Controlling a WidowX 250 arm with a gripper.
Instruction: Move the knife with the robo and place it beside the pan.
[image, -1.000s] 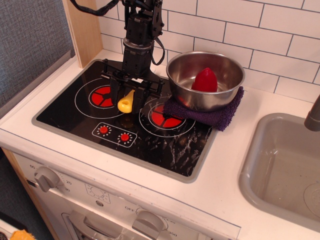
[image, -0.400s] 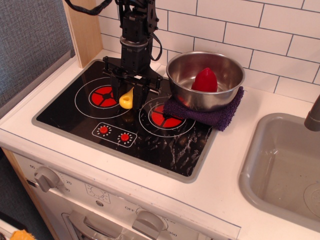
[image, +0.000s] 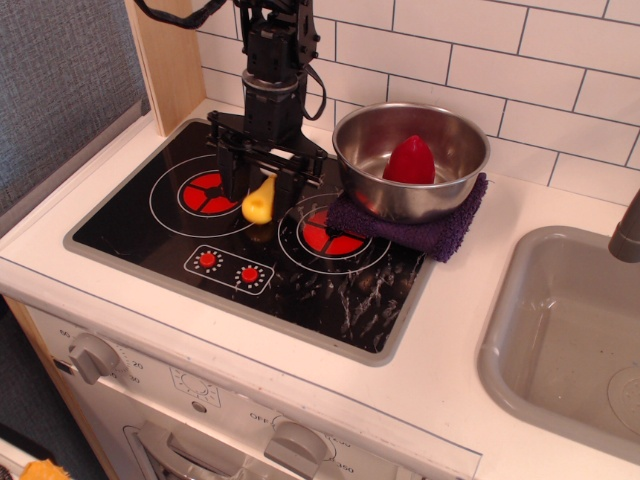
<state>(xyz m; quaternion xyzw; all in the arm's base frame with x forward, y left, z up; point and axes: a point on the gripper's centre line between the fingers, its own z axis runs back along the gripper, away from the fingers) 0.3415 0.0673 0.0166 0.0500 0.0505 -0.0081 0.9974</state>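
The black robo arm (image: 272, 60) stands over the back of the stovetop, between the two red burners. Its gripper (image: 262, 185) is open around the knife (image: 258, 203). The yellow handle lies, tilted, on the black glass with its shadow below it. The white blade is mostly hidden between the fingers. The shiny steel pan (image: 440, 195) sits to the right of the gripper on a purple cloth (image: 425, 235), about a hand's width from the knife.
A red rounded object (image: 411, 160) lies in the pan. The black stovetop (image: 330, 290) has two red burners and small red dials. A wooden post (image: 165, 60) stands at the back left, a tiled wall behind, a grey sink (image: 560, 340) at right.
The gripper has shifted slightly left and back, then right, with the knife in it. The yellow handle has shifted and now lies a little further right on the glass.
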